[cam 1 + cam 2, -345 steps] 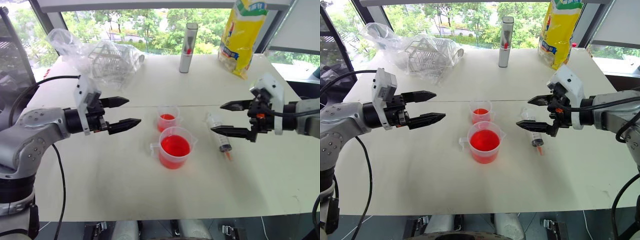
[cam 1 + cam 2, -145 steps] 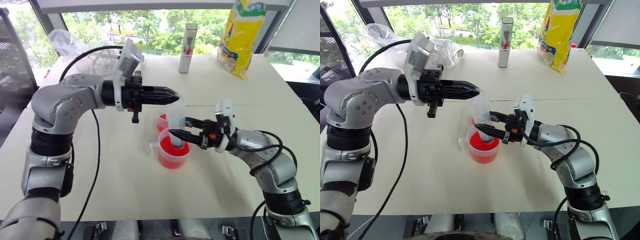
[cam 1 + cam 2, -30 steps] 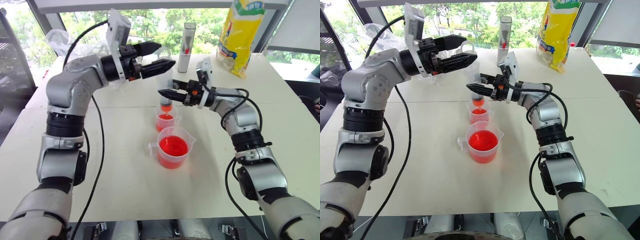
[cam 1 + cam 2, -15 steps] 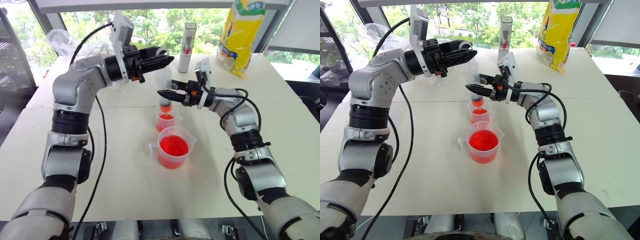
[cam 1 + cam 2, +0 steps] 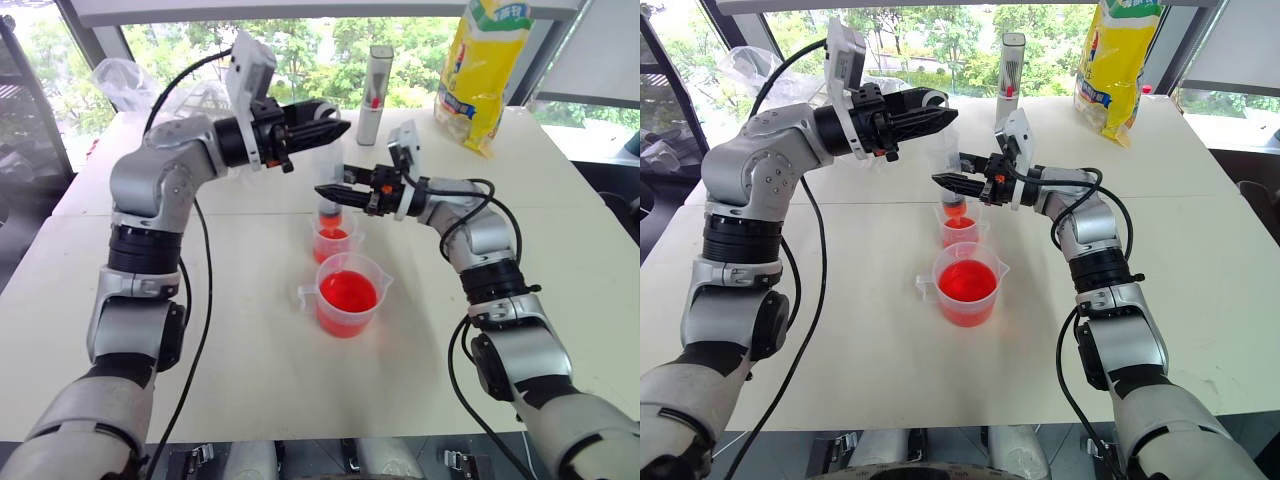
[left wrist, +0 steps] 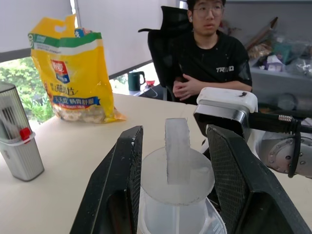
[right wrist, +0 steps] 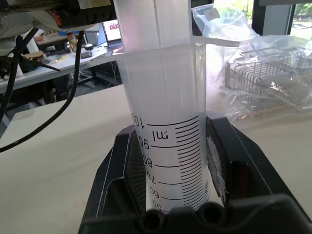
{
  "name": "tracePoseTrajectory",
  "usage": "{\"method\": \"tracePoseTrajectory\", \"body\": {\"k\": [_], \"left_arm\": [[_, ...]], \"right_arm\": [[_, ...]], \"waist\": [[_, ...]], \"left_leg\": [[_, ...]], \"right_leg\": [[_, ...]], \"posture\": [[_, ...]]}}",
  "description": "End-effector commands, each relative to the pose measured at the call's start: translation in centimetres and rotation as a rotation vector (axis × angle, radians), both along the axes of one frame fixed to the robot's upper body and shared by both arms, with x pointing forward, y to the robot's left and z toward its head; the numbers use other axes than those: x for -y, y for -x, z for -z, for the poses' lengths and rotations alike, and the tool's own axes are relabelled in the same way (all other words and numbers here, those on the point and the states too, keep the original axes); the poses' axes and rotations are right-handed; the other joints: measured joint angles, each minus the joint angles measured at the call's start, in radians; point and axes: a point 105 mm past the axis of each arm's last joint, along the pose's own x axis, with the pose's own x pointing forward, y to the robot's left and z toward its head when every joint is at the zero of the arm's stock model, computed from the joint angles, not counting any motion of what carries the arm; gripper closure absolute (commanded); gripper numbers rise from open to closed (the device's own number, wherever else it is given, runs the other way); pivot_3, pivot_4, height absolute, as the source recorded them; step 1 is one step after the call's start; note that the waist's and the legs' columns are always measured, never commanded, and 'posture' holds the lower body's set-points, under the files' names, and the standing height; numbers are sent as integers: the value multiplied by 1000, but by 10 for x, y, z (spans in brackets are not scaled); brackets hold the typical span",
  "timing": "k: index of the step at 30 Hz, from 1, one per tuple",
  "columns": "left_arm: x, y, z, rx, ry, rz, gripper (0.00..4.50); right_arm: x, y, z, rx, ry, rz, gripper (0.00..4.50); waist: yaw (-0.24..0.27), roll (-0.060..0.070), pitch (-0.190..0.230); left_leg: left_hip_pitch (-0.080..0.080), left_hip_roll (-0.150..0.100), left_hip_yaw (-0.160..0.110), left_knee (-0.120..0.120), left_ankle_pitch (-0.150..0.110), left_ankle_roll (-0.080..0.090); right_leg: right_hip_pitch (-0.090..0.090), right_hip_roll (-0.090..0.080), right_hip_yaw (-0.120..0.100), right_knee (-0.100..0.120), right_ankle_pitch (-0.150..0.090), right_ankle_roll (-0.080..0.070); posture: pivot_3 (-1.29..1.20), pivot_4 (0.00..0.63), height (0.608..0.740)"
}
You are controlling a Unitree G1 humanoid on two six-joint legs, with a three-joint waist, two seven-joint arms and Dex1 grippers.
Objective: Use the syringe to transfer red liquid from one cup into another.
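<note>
The right hand is clamped on the syringe barrel, held upright above the smaller cup. The left hand is closed about the plunger top. Red liquid remains in the larger cup at 6 o'clock; discharge is judged under way.

Upright syringe held above smaller cup, larger cup nearer.

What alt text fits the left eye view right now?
The right hand holds the syringe upright over the small cup, while the left hand is at its plunger top. The big cup of red liquid stands just in front on the table.
</note>
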Motion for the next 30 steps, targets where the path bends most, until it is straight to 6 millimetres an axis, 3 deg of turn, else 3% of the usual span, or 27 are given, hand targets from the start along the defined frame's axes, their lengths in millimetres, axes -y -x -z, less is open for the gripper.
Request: {"method": "tracePoseTrajectory", "body": {"k": [1,30], "left_arm": [[8,3,10,-3,-41,23,3058],[11,3,29,-72,-45,33,3058]], "right_arm": [[-2,4,-29,93,-39,-19,3174],[6,6,-55,144,-76,-8,3174]], "waist": [[0,0,0],[0,0,0]], "left_leg": [[0,0,0,0,0,0],[0,0,0,0,0,0]], "right_leg": [[0,0,0,0,0,0],[0,0,0,0,0,0]], "posture": [[0,150,740],[0,150,740]]}}
